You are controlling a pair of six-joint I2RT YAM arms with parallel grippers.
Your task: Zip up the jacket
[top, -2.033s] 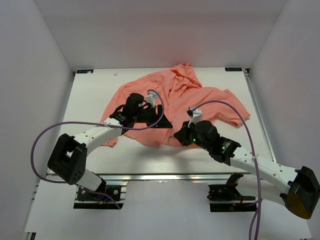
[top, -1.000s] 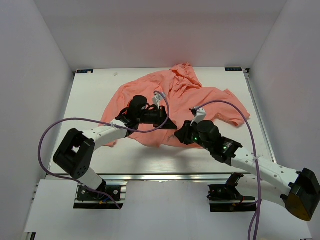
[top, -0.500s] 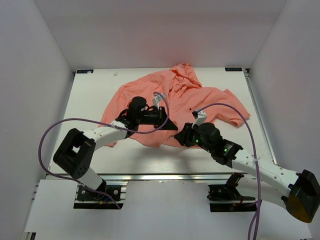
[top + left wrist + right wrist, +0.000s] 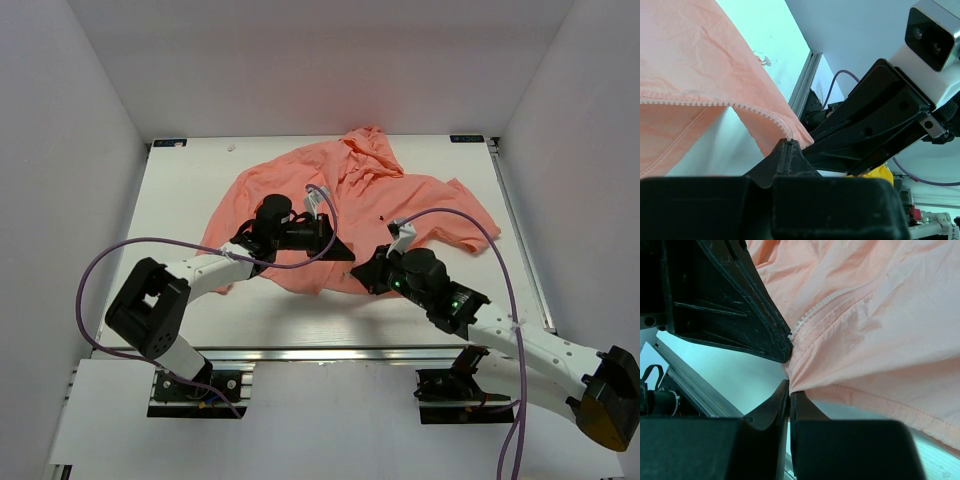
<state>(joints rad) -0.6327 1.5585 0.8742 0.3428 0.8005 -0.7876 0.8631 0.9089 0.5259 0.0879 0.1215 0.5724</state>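
Observation:
The salmon-pink jacket [image 4: 350, 185] lies crumpled across the middle and back of the white table [image 4: 180, 190]. My left gripper [image 4: 345, 252] is at the jacket's near edge. In the left wrist view it [image 4: 788, 145] is shut on the end of the white zipper teeth [image 4: 715, 103], at a lifted corner of the fabric. My right gripper [image 4: 358, 273] sits just to its right, almost touching it. In the right wrist view my right gripper [image 4: 789, 390] is shut on the fold of the jacket's other front edge [image 4: 850, 370], just below a short run of zipper teeth [image 4: 812, 317].
Purple cables [image 4: 110, 260] loop out from both arms over the table. An aluminium rail [image 4: 330, 352] runs along the near edge. White walls enclose the table on three sides. A small clear object [image 4: 231, 147] lies near the back left.
My right gripper is still shut on the jacket's edge and has hardly moved. The left gripper has gone from partly open to shut on the zipper end.

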